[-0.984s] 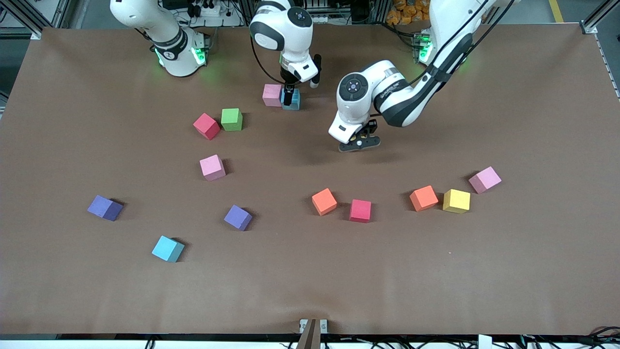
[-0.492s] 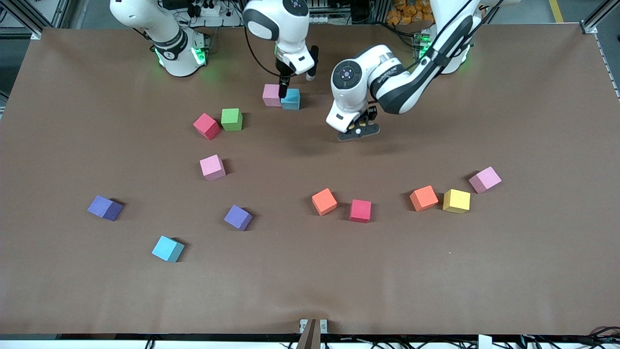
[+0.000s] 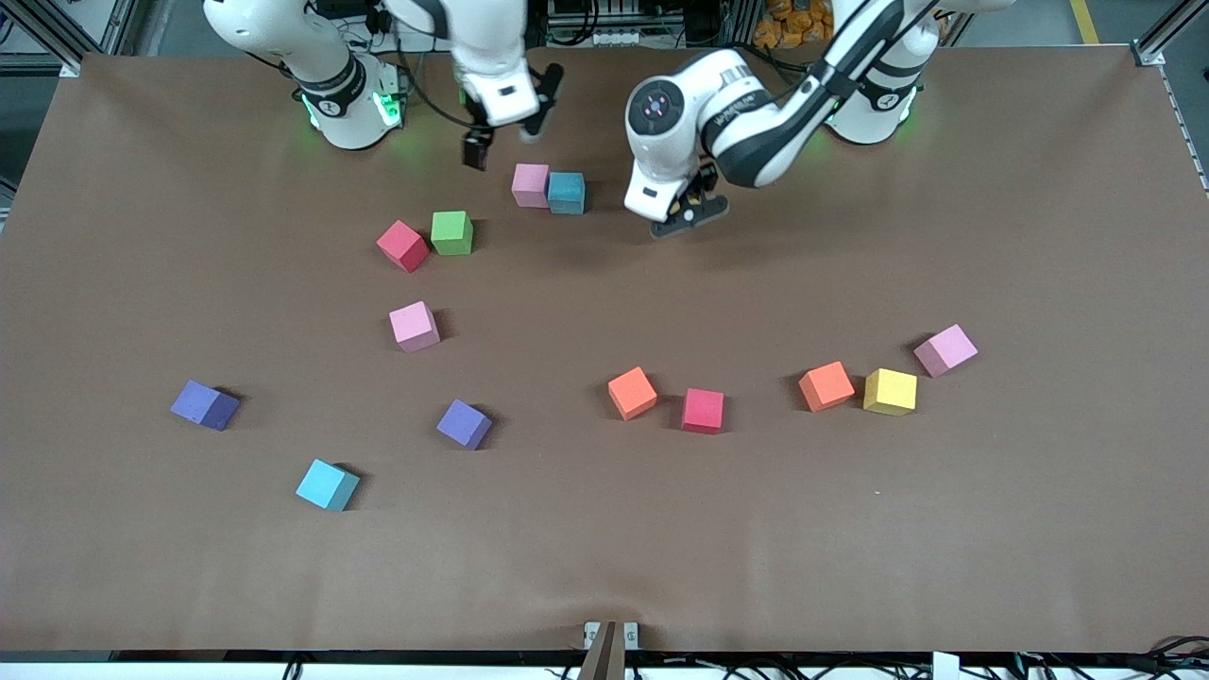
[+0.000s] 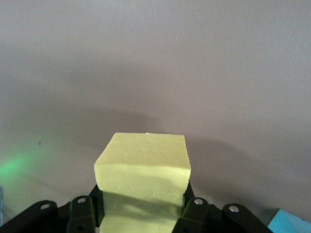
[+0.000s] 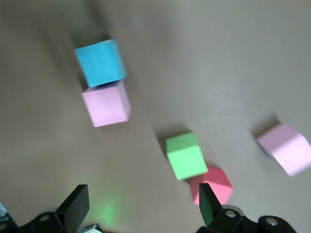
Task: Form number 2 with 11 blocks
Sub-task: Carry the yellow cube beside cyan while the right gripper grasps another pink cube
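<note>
Front view: left claw [image 3: 688,215] grips a yellow cube [image 4: 143,170] over bare table [image 3: 945,519] beside the joined pink cube [image 3: 531,184] and cyan cube [image 3: 567,193]; right claw [image 3: 501,132] hangs open above them.

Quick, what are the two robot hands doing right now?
Left gripper: closed on a yellow block, above the table.
Right gripper: open, holding nothing, up over the table.

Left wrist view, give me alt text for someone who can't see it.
The left gripper is shut on a yellow block, held over the bare brown table. A corner of a cyan block shows at the frame's edge.
</note>
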Motion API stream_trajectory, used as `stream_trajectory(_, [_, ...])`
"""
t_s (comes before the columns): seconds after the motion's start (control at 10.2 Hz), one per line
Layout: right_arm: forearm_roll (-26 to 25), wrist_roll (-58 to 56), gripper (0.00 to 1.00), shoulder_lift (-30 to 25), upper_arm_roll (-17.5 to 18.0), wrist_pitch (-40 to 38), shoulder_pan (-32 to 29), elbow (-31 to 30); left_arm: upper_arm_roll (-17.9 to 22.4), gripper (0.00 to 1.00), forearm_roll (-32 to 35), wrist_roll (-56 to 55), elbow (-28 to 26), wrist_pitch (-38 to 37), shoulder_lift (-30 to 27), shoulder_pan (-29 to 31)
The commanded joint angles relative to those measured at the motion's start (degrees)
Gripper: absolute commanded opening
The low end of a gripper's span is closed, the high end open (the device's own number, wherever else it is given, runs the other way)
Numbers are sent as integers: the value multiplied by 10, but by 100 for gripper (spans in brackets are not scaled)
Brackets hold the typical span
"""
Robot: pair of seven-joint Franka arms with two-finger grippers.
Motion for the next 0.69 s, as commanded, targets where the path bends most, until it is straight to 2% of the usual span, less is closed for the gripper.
stream_trajectory(0.0, [-10,13,100,11,4,-15,-94,63,-10,0,-12,-114,-9,13,0,-25])
stream_trajectory(0.3, [-3,28,100,74,4,1,-235,138,-10,0,-12,-247,-12,71,5,-32])
stream_trajectory(0.59, [0,146,100,180,5,65,-315,194,-9,0,-11,-408,-14,137,4,-25])
